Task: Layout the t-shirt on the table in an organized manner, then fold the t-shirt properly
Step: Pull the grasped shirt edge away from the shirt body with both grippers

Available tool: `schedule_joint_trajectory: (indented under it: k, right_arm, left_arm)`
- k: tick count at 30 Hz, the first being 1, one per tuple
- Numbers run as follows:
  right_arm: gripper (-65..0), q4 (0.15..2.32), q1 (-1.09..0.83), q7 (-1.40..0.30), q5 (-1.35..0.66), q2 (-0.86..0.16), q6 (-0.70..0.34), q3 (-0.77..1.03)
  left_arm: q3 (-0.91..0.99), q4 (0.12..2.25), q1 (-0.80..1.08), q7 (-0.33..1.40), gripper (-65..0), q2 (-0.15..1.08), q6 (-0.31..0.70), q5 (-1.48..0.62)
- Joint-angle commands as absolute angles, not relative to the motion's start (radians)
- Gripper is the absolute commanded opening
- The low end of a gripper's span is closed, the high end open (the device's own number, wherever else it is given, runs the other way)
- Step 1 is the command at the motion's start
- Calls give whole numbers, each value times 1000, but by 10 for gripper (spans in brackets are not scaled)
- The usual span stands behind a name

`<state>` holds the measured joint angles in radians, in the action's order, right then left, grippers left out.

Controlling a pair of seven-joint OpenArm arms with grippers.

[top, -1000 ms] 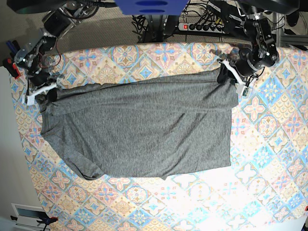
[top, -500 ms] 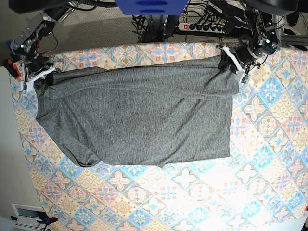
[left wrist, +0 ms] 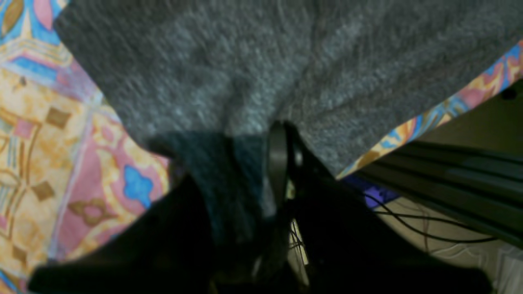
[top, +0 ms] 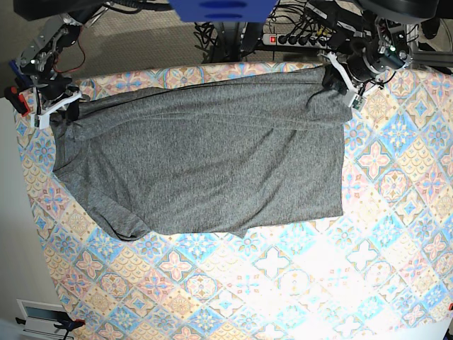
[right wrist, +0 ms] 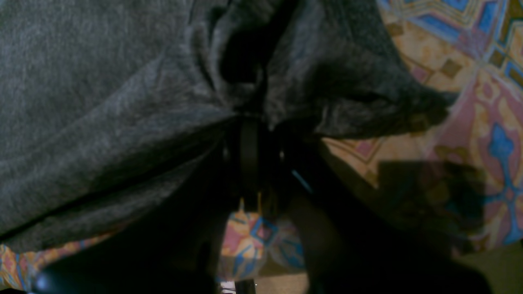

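The dark heather-grey t-shirt (top: pixel 205 156) lies spread wide across the far half of the table (top: pixel 297 283), its far edge pulled taut near the table's back edge. My left gripper (top: pixel 340 85), at the right in the base view, is shut on the t-shirt's far right corner; the left wrist view shows the t-shirt (left wrist: pixel 253 81) pinched between the dark fingers (left wrist: pixel 278 163). My right gripper (top: pixel 58 110), at the left in the base view, is shut on the far left corner, where the t-shirt (right wrist: pixel 122 102) bunches into folds at its fingers (right wrist: pixel 248 143).
The table's back edge (top: pixel 233 67) runs just behind the t-shirt, with a power strip (top: pixel 297 39) and cables on the floor beyond. A blue object (top: pixel 219 8) hangs at top centre. The table's left edge (top: pixel 32 212) drops off to a pale floor.
Both grippers have carried the t-shirt's far edge toward the back of the table. The whole t-shirt slid that way and its far edge has drawn straighter.
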<state>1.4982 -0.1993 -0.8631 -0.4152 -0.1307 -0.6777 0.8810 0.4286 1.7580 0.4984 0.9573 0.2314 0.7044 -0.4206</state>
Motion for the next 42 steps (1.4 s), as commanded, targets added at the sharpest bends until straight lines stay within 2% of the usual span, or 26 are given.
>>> schedule_joint_trajectory:
  k: [1, 6, 9, 12, 17, 21, 24, 32, 42]
  right_arm:
    - [-639, 1511, -197, -862, -406, -148, -673, 888]
    - [-497, 1515, -197, -863, -406, -148, -673, 888]
    - [-411, 1515, -197, -863, -406, -148, -673, 888]
    - [-366, 1517, -197, -863, -409, -148, -673, 888]
    - [-359, 1517, -197, -863, -409, -148, -673, 888]
    - [-359, 1547, -202, -863, -407, -148, -673, 888]
    - [-359, 1616, -228, -863, -407, -148, -673, 889]
    - [-359, 1774, -259, -863, -404, -147, -671, 952]
    - [-359, 1787, -252, -905, -404, -147, -671, 960]
  left_arm:
    - [433, 1750, 490, 964, -581, 240, 698, -407]
    - [433, 1730, 484, 964, -563, 242, 698, -407]
    - [433, 1730, 483, 964, -503, 249, 698, -407]
    - [432, 1732, 483, 964, -435, 259, 698, -410]
    - [432, 1817, 515, 967, -348, 262, 698, -409]
    - [432, 1911, 529, 1038, -320, 263, 698, -410]
    - [432, 1945, 524, 1093, -319, 275, 698, -414]
    - [432, 1971, 512, 1107, -319, 275, 698, -420]
    - [430, 2040, 512, 1101, -319, 289, 698, -421]
